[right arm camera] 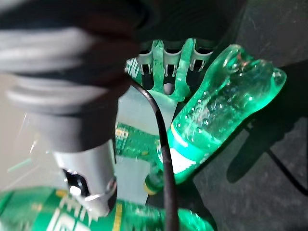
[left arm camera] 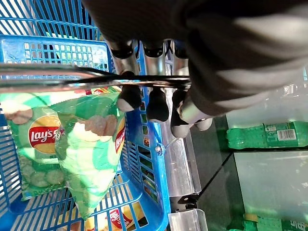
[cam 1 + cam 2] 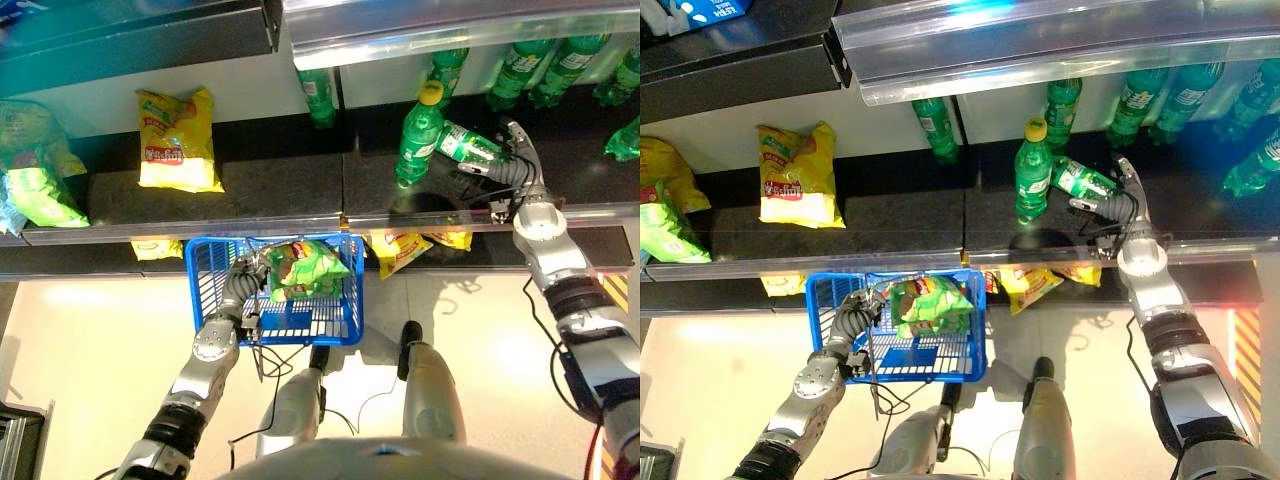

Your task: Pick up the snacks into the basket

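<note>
My left hand (image 3: 238, 290) is shut on the metal handle (image 2: 72, 79) of a blue basket (image 3: 200, 290), which hangs below the shelf edge. Its fingers (image 2: 130, 96) curl over the wire. Two green chip bags (image 3: 305, 268) lie inside the basket. Up on the dark shelf, my right hand (image 3: 515, 165) is open beside a tilted green soda bottle (image 3: 468, 143). That bottle leans toward an upright green bottle with a yellow cap (image 3: 420, 135). A yellow snack bag (image 3: 178, 140) lies on the shelf to the left.
Green and yellow snack bags (image 3: 35, 190) sit at the shelf's far left. Yellow bags (image 3: 400, 248) rest on the lower shelf beside the basket. Several green bottles (image 3: 560, 65) line the back of the shelf on the right. A metal rail (image 3: 450, 215) edges the shelf front.
</note>
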Motion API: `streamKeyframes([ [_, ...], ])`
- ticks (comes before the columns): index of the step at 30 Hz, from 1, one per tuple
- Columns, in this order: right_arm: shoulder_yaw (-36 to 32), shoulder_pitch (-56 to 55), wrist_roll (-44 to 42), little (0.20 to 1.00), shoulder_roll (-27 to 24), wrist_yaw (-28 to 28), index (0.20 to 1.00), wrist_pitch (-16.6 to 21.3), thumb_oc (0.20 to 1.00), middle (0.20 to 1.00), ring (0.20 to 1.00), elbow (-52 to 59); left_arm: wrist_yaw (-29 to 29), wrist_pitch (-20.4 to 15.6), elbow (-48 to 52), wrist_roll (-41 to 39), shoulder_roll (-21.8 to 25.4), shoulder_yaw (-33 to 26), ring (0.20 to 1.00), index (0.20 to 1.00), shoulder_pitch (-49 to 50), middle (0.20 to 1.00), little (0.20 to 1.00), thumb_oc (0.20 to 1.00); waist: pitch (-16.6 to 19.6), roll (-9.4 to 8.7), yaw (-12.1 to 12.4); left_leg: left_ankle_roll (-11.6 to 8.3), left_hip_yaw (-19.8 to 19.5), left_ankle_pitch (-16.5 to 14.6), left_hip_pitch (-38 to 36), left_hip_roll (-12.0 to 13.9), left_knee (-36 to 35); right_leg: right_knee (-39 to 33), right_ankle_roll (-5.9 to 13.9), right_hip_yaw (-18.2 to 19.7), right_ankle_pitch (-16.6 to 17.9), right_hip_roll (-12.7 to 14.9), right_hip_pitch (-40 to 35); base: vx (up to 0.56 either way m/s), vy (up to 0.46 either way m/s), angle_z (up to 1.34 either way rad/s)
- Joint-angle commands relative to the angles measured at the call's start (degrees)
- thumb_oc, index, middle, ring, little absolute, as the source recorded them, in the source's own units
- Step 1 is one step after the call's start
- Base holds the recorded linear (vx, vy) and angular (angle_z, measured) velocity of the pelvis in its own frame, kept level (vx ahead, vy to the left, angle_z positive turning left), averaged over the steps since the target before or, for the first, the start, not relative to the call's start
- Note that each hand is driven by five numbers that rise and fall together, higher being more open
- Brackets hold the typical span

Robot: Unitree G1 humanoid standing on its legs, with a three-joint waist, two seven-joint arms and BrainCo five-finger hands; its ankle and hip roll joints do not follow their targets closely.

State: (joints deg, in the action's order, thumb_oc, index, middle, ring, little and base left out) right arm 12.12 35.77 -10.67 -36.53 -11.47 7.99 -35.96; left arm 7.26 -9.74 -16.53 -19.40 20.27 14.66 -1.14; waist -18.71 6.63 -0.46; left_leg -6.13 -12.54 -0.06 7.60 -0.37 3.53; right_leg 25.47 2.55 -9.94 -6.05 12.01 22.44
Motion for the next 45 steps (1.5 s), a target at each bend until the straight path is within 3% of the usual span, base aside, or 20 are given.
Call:
streamKeyframes([
  [1,3.03,5.31,1.71,1.0,-0.51,0.12,1.0,1.48,1.0,1.0,1.0,0.95,-0.1,-7.35,9.28,-1.89,2.27,-1.3,0.2,0.2,-4.7,0.2,0.2,0.2,2.64,-1.22,1.5,2.75,1.48,-2.66,-2.25,-3.68,-0.39,-4.76,3.46,4.39,-0.38,-0.41,-5.52,0.01,-0.009,0.04],
  [15,8.74,14.02,4.19,1.0,1.97,-0.06,1.0,0.35,1.0,1.0,1.0,-2.38,0.14,-7.7,9.79,-2.54,2.78,0.13,0.2,0.2,-5.35,0.2,0.2,0.2,2.59,-1.07,3.01,2.93,0.65,-2.36,-1.93,-3.94,-1.07,-4.22,3.36,4.17,-0.57,-0.11,-4.59,0.0,0.001,0.0],
  [33,9.74,15.59,0.91,1.0,3.55,1.4,1.0,0.22,1.0,1.0,1.0,-4.93,-0.17,-7.68,10.43,-2.78,3.2,0.26,0.2,0.2,-5.02,0.2,0.2,0.2,2.31,-1.42,3.86,2.7,-0.61,-1.82,-1.62,-4.0,-1.89,-3.5,3.16,3.39,-0.82,0.16,-3.98,0.0,-0.002,0.04],
  [34,10.25,15.96,1.13,0.555,3.61,1.55,0.555,0.12,0.555,0.555,0.555,-5.0,-0.28,-7.65,10.78,-2.82,3.34,0.27,0.2,0.2,-4.97,0.2,0.2,0.2,2.28,-1.39,3.97,2.71,-0.77,-1.69,-1.64,-3.96,-2.21,-3.44,3.14,3.43,-0.89,0.1,-3.87,0.0,-0.001,0.04],
  [35,10.26,15.97,1.13,0.46,3.62,1.55,0.46,0.12,0.46,0.46,0.46,-5.01,-0.28,-7.64,10.79,-2.82,3.34,0.26,0.2,0.2,-4.95,0.2,0.2,0.2,2.28,-1.39,3.95,2.71,-0.78,-1.68,-1.64,-3.95,-2.23,-3.43,3.14,3.43,-0.9,0.1,-3.86,0.0,0.0,0.0],
  [36,10.26,16.31,0.95,0.2,3.78,1.56,0.2,0.15,0.2,0.2,0.2,-5.59,-0.34,-7.66,10.95,-2.91,3.31,0.33,0.2,0.2,-4.83,0.2,0.2,0.2,2.26,-1.23,4.11,2.67,-0.89,-1.52,-1.64,-3.93,-2.39,-3.33,3.16,3.25,-0.9,0.29,-3.78,0.0,0.0,0.0],
  [45,10.53,17.02,0.58,0.2,4.04,1.59,0.2,0.11,0.2,0.2,0.2,-6.79,-0.56,-7.64,11.42,-3.25,3.15,0.63,0.2,0.2,-4.33,0.2,0.2,0.2,2.29,-0.65,4.56,2.54,-2.23,-0.86,-1.69,-4.26,-3.1,-2.87,3.06,2.21,-1.19,0.97,-3.94,0.0,0.003,0.08],
])
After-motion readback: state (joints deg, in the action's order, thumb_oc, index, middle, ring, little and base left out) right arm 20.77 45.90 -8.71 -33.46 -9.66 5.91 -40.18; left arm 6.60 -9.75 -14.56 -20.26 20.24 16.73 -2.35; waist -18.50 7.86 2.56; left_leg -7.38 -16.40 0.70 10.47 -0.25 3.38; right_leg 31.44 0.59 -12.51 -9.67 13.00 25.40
